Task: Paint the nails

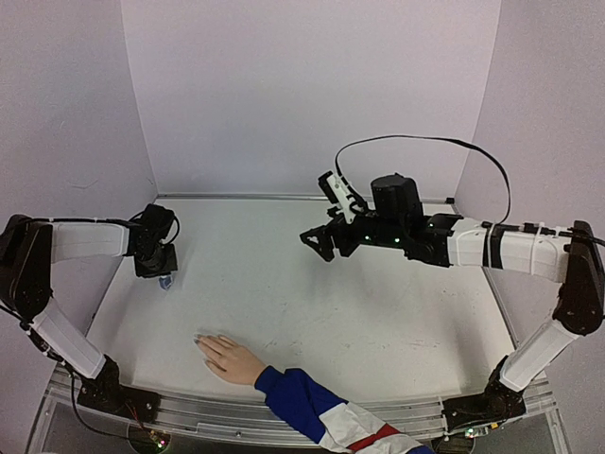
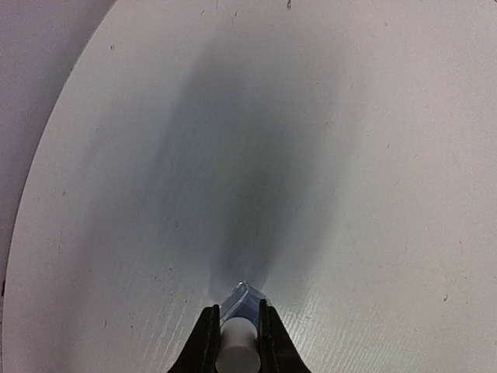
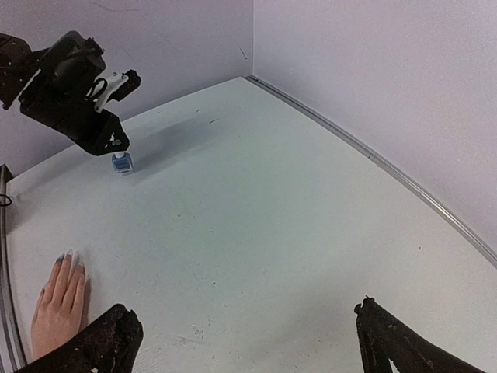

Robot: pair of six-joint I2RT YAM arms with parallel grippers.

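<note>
Top external view: a pale hand [image 1: 230,357] with a blue, white and red sleeve [image 1: 312,407] lies flat at the near edge of the bench [image 1: 378,312]. That way the nails [image 1: 200,340] face up, ready for paint. The left end effector [image 2: 237,342] is pinched tight on the small blue bottle [image 2: 239,299] by its white cap [image 2: 235,351], far left on the bench. I think it keeps the bottle steady. The right end effector [image 3: 245,307] is wide open and holds nothing, up over the middle, maybe ready to take the cap.
</note>
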